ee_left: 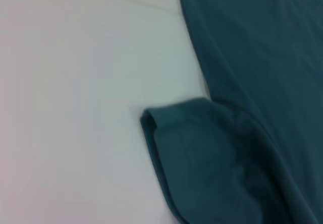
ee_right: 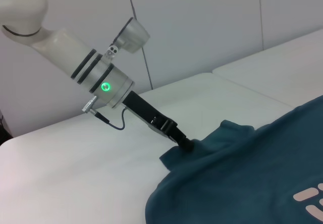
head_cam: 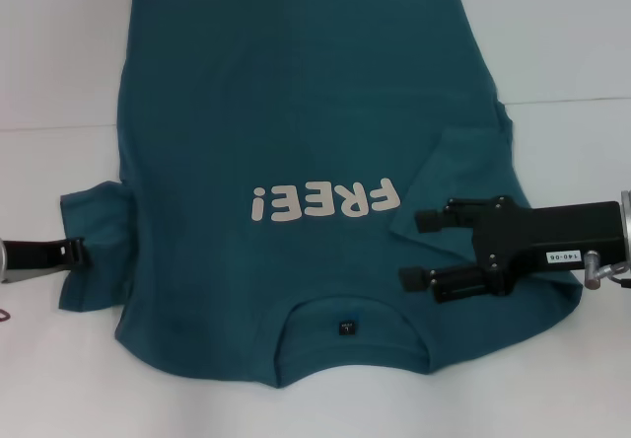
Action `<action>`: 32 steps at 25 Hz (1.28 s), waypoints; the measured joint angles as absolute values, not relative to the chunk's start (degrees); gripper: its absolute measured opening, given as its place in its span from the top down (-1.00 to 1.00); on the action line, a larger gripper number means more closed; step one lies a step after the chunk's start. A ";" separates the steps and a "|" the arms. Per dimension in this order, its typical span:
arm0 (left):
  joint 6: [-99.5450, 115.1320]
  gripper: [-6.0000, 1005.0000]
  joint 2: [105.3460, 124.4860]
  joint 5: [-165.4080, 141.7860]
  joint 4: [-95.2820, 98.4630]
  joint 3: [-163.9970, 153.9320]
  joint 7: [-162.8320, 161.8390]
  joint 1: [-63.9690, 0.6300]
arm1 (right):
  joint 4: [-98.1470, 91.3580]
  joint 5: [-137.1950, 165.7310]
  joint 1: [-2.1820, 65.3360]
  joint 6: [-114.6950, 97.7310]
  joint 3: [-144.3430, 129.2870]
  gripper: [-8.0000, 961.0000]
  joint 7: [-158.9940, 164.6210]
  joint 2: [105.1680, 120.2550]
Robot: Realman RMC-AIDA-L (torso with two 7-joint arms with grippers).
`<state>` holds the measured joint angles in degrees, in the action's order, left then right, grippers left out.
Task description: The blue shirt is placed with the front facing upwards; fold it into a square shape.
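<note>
Teal-blue cotton covers most of the white worktop (head_cam: 572, 53): the blue shirt (head_cam: 296, 112) lies face up, collar toward the near edge, hem toward the far edge. A small black neck label (head_cam: 345, 328) sits inside the collar; its print is too small to read. Beyond it, white letters (head_cam: 325, 201) spell "FREE!". The left tool (head_cam: 77, 253) is pinched on the sleeve by the worktop's left edge. The right tool (head_cam: 426, 249), fingers spread, hovers over the other sleeve; a sticker (head_cam: 560, 256) on it reads "140-06".

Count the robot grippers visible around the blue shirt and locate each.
2. The left gripper is at the blue shirt's left sleeve; the right gripper hovers open over its right sleeve.
</note>
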<state>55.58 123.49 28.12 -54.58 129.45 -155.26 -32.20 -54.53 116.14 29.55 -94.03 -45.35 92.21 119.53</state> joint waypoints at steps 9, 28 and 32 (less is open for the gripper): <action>54.62 0.90 122.98 27.77 -55.12 129.50 -155.23 -32.01 | -53.84 116.10 29.40 -93.94 -45.26 -0.96 92.28 119.69; 51.75 0.88 121.28 27.66 -56.66 131.57 -155.12 -30.18 | -52.50 116.10 29.42 -92.06 -43.50 -0.96 92.29 119.71; 50.32 0.87 120.91 27.68 -56.19 131.59 -154.81 -30.56 | -51.32 116.10 29.80 -91.90 -43.50 -0.96 92.28 119.77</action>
